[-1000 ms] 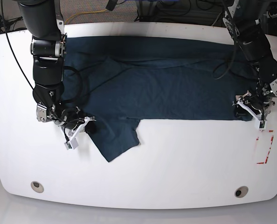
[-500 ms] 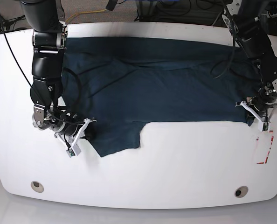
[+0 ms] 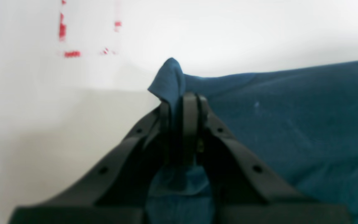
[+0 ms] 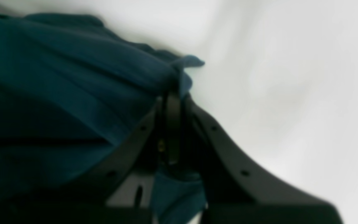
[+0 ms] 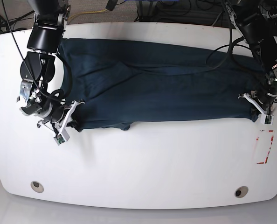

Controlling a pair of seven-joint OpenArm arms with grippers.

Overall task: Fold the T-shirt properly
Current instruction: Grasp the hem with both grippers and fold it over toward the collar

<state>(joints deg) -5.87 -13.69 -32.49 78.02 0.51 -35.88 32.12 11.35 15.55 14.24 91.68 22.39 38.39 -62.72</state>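
The white table (image 5: 143,168) carries the T-shirt (image 5: 157,88), spread as a long dark band across its far half. The right gripper (image 5: 67,116) is clenched on a bunched corner at one end, though its wrist view is blurred; the left gripper (image 5: 263,108) pinches the opposite corner, a peak of cloth standing above its fingertips (image 3: 190,105). Red marks (image 5: 264,149) lie nearby.

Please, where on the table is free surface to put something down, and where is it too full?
Free: the wide white table strip in front of the T-shirt, running to the front edge. The red tape marks border its end near the left pincer. Crowded: the back half, covered by the shirt, with the right pincer gripping the other end.
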